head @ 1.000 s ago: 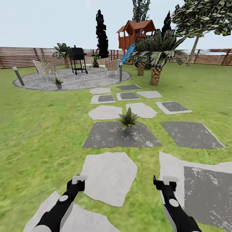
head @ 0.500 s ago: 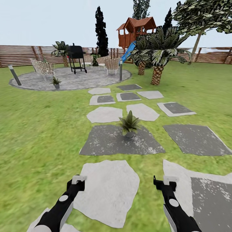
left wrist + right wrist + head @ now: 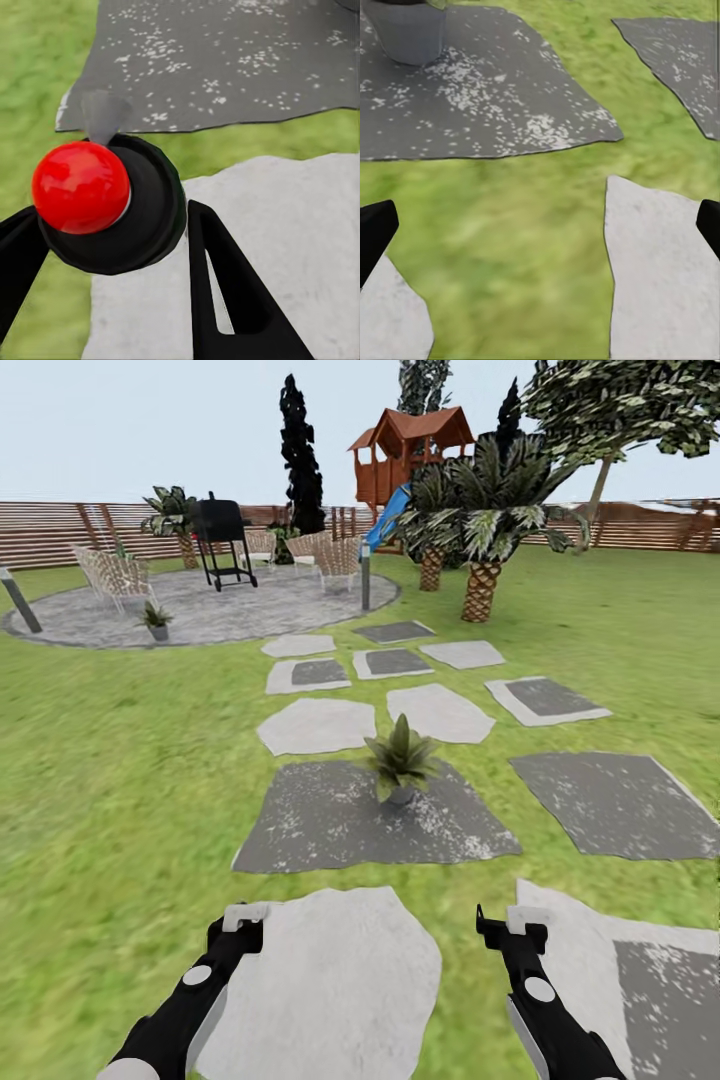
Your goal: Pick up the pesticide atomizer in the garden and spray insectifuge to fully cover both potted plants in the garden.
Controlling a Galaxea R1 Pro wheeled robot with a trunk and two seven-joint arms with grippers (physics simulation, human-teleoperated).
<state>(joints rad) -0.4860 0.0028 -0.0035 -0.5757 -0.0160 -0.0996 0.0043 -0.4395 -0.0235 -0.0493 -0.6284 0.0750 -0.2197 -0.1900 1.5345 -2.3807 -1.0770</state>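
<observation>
The pesticide atomizer (image 3: 112, 210), a dark round bottle with a shiny red top, sits between the black fingers of my left gripper (image 3: 112, 247), which is shut on it. In the head view my left gripper (image 3: 240, 922) hangs low over a pale stepping stone (image 3: 330, 980). My right gripper (image 3: 512, 926) is beside it, open and holding nothing, its fingers (image 3: 375, 232) spread wide. One potted plant (image 3: 401, 760) stands on a dark stepping stone (image 3: 320, 825) just ahead; its grey pot (image 3: 409, 30) shows in the right wrist view. A second potted plant (image 3: 156, 620) stands far off on the round patio (image 3: 250, 610).
Lawn with grey stepping stones (image 3: 440, 712) leads to the patio, which holds a black grill (image 3: 220, 532), wicker chairs (image 3: 110, 572) and a grey bollard (image 3: 365, 582). Palms (image 3: 480, 535), a wooden playhouse (image 3: 410, 450) and a slatted fence (image 3: 70, 530) stand behind.
The whole view has shifted as the camera moved forward and turned slightly right; the near potted plant looks a little closer. Both grippers hold the same pose.
</observation>
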